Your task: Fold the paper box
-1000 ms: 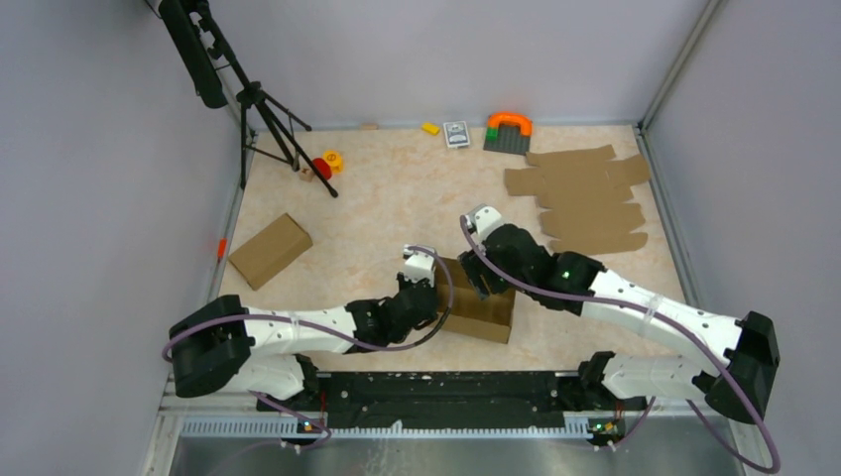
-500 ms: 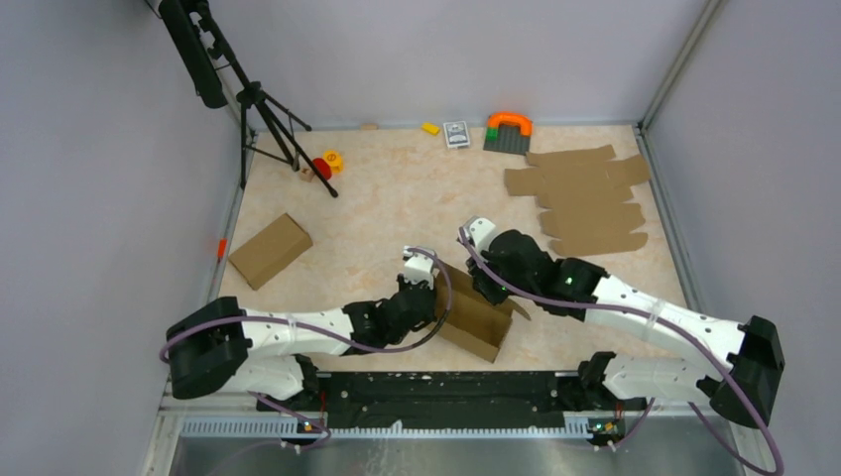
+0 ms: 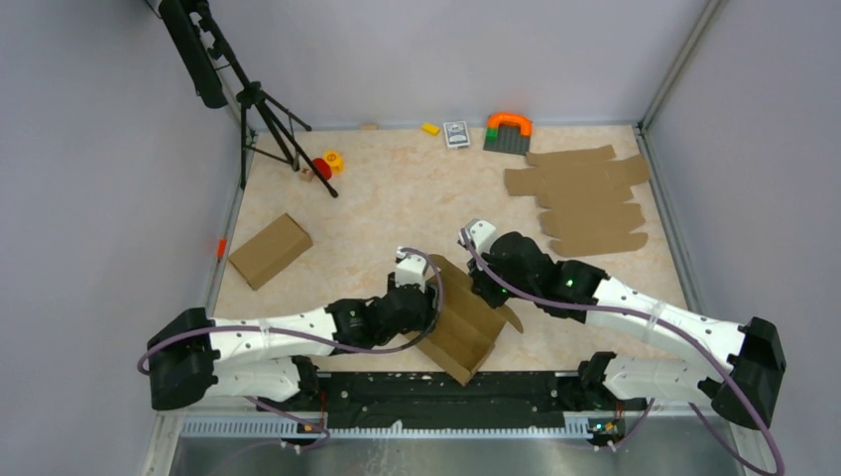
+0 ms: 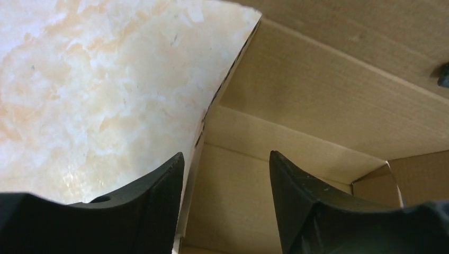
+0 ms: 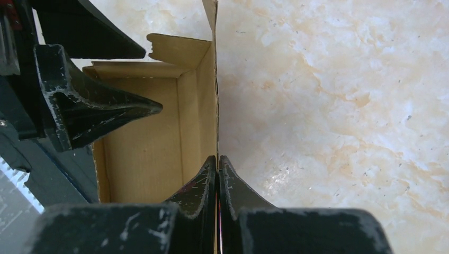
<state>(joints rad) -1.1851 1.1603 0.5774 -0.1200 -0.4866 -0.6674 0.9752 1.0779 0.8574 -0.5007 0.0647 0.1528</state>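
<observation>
The paper box (image 3: 466,329) is a brown cardboard box, partly formed and open, tilted near the table's front middle. My left gripper (image 3: 420,299) is at its left side, open. In the left wrist view the left gripper (image 4: 226,154) straddles a side wall edge of the paper box (image 4: 317,95), one finger outside and one inside. My right gripper (image 3: 486,291) is at the box's far side. In the right wrist view the right gripper (image 5: 217,157) is shut on the thin upright wall of the paper box (image 5: 153,148), with the left arm's fingers (image 5: 106,108) across the cavity.
A pile of flat cardboard sheets (image 3: 585,198) lies at the back right. A closed brown box (image 3: 270,250) sits at the left. A tripod (image 3: 263,109) stands at the back left beside small toys (image 3: 327,164). An orange arch (image 3: 508,124) and a card pack (image 3: 456,133) are along the back wall.
The box has swung open and tipped toward the front edge. My left gripper has opened from shut. My right gripper has closed onto the box's wall.
</observation>
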